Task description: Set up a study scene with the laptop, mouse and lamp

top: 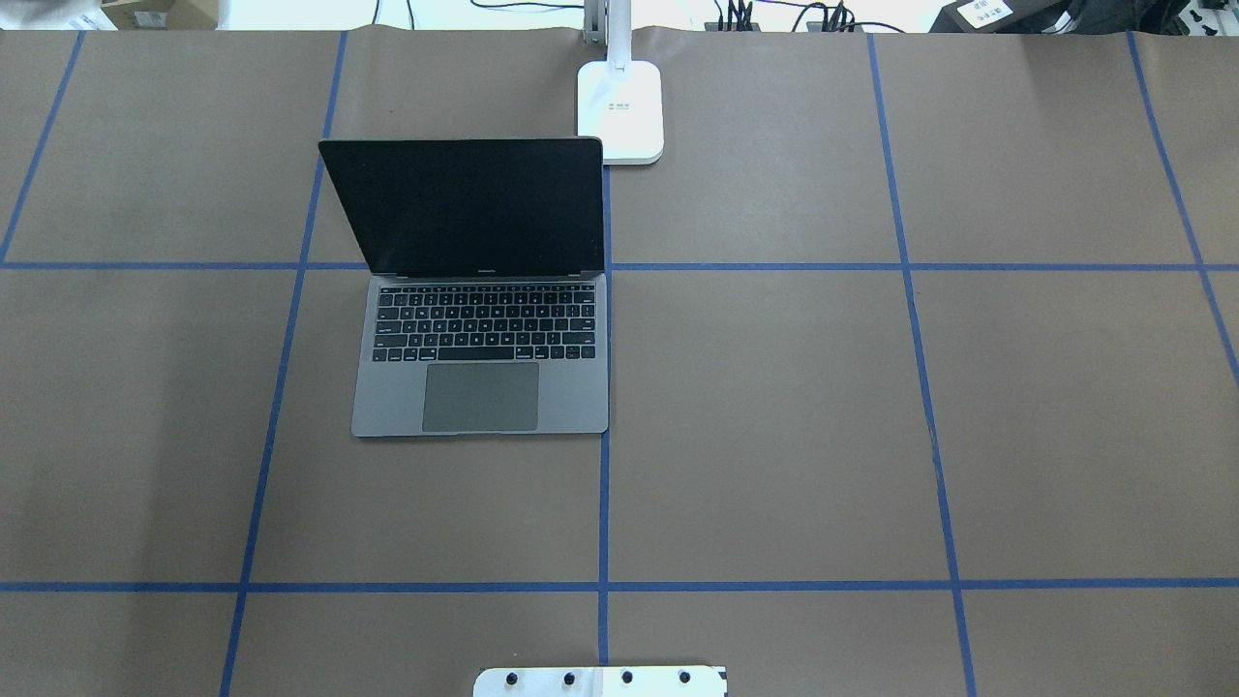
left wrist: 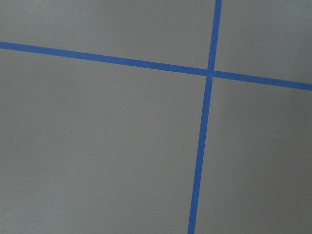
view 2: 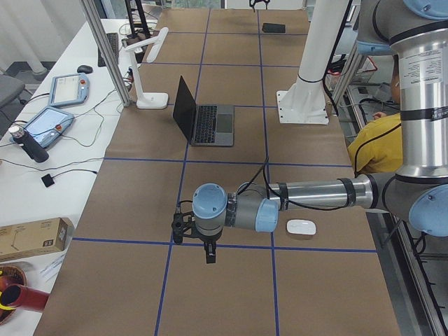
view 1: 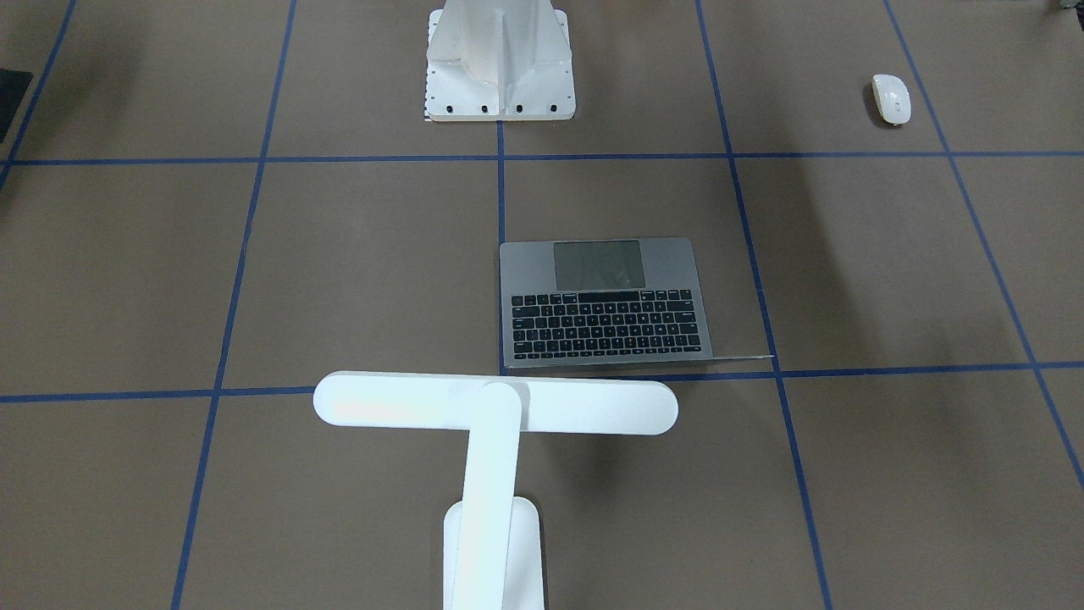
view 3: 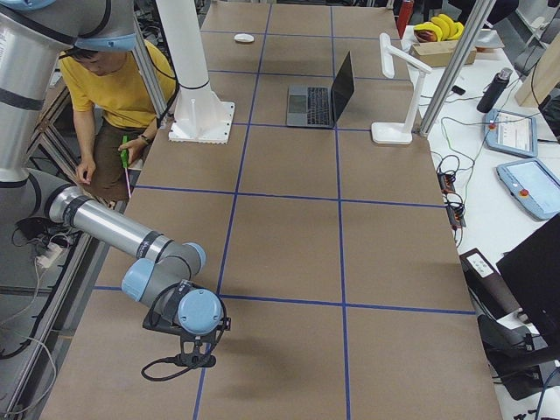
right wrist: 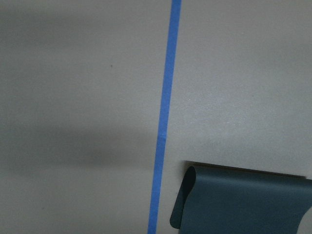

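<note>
The laptop point(top: 481, 339) stands open on the table, left of centre, with its screen dark; it also shows in the front view point(view 1: 603, 302). The lamp point(view 1: 491, 407) stands behind it, its base point(top: 620, 111) at the far edge. The mouse point(view 1: 891, 97) lies near the robot's side on its left, beside the left arm point(view 2: 301, 227). My left gripper point(view 2: 210, 253) hangs over bare table near the left end. My right gripper point(view 3: 188, 357) hangs low over the right end. Both show only in the side views; the left one is open, but I cannot tell whether the right one is open or shut.
The white flanged pedestal point(view 1: 500, 63) stands at the robot's edge, mid-table. A curled-over black mat lies at the right end; its corner shows in the right wrist view point(right wrist: 243, 202). A person in yellow point(view 3: 118, 83) sits behind the robot. Blue tape lines grid the table.
</note>
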